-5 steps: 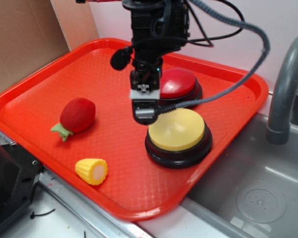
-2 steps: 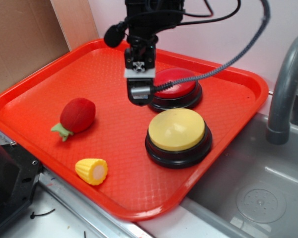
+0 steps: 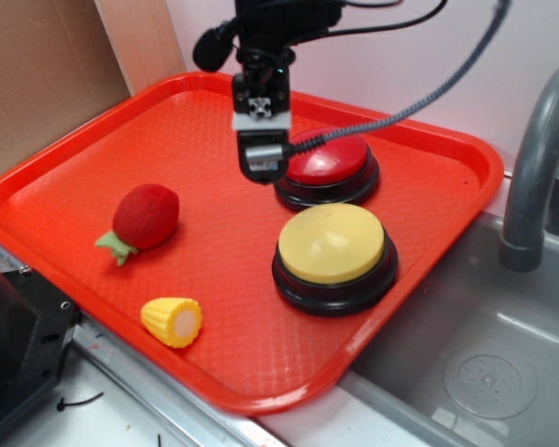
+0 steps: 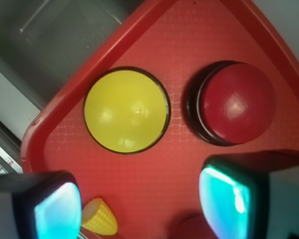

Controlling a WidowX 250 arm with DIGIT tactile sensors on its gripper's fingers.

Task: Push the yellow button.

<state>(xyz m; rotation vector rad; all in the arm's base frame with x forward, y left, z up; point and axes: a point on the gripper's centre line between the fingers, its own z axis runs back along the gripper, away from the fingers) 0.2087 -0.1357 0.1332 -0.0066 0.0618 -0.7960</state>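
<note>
Gleaming domed yellow button (image 3: 332,242), glossy blk base

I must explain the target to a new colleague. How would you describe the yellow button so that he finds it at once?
Look at the red tray beside the sink. Near its sink-side edge sit two large dome buttons on black bases. The yellow button is the pale yellow one nearer the front, not the red button, and far larger than the toy corn.

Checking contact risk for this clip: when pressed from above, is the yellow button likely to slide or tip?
Probably neither. The yellow button sits flat on a wide black base, so a downward press should keep it steady. An off-centre push on its smooth dome might let the tool slip sideways. The tray looks textured, which may limit sliding.
</note>
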